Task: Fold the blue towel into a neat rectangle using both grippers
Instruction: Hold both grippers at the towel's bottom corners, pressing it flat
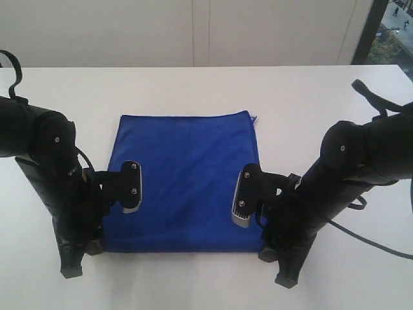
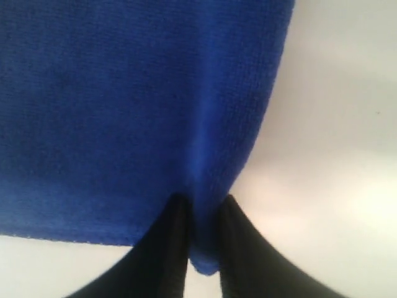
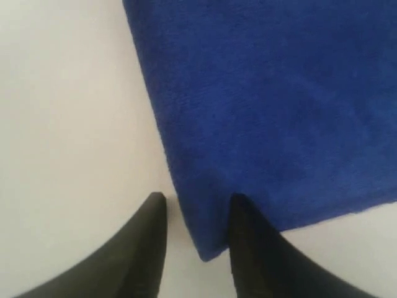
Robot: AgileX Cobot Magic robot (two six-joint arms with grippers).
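While the exterior view leaves both grips unclear, wrist views settle them: left gripper (image 2: 201,205) pinches a puckered corner of the blue towel (image 1: 187,174); right gripper (image 3: 197,200) straddles another corner, jaws partly open. Towel lies flat on smooth white table (image 1: 193,84), fuzzy, roughly rectangular.

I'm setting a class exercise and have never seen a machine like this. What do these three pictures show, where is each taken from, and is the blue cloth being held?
This is a robot with two black arms, left and right, each ending in a two-fingered gripper. The wide picture comes from a camera off the arms. The two close-ups come from a camera on each wrist, looking past the fingers. A blue towel lies flat on a white table. The left gripper pinches one towel corner. The right gripper is open, straddling another corner.
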